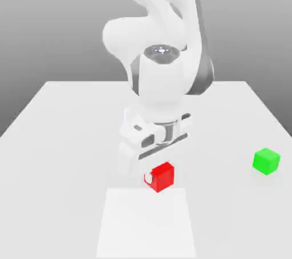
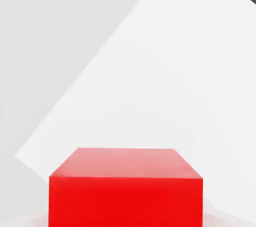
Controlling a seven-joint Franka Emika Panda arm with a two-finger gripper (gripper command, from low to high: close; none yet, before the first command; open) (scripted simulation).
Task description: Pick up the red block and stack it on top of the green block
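Observation:
The red block (image 1: 162, 176) is held just above the white table, at the edge of a paler patch. My gripper (image 1: 159, 180) reaches down from the white arm and is shut on it, with one pale finger (image 1: 147, 179) pressed against the side facing the exterior view's left. In the hand view the red block (image 2: 126, 191) looms very close. The green block (image 1: 266, 161) rests alone on the table, well off to the exterior view's right of the red one and about level with it.
The white table (image 1: 68, 138) stretches wide around both blocks. A paler rectangular patch (image 1: 148, 223) lies on its near part, just in front of the red block. The arm's bulky body (image 1: 162, 81) rises behind the gripper.

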